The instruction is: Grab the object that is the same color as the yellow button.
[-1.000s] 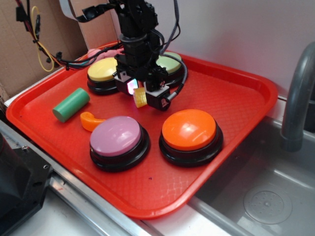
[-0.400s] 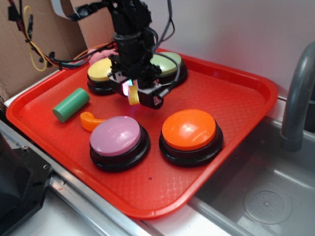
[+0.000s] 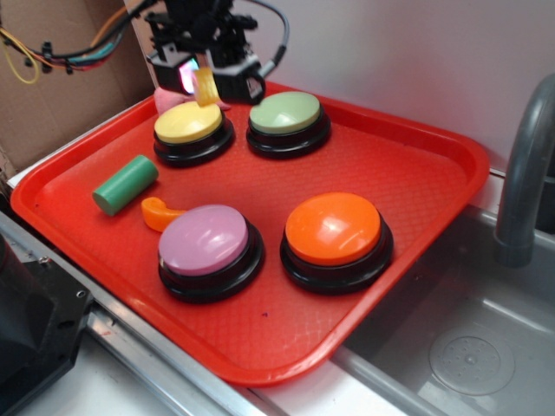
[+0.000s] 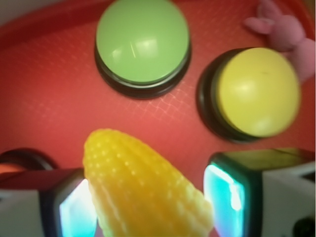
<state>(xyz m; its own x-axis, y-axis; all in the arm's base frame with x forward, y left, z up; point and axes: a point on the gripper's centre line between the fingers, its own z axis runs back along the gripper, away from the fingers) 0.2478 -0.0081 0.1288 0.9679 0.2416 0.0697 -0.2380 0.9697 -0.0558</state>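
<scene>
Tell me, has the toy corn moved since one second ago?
Yes. The toy corn, held in the end effector, rose and went back-left, from between the buttons to above the yellow button.

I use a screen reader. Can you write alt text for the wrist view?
A yellow toy corn piece fills the foreground between the gripper fingers. Below on the red tray sit a pale-green button, a yellow button and a pink bunny toy.

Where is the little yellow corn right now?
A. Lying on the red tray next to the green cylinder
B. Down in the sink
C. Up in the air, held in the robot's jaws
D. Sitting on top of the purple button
C: the yellow corn hangs in the gripper, lifted above the yellow button and clear of the red tray; the wrist view shows it between the jaws.
</scene>
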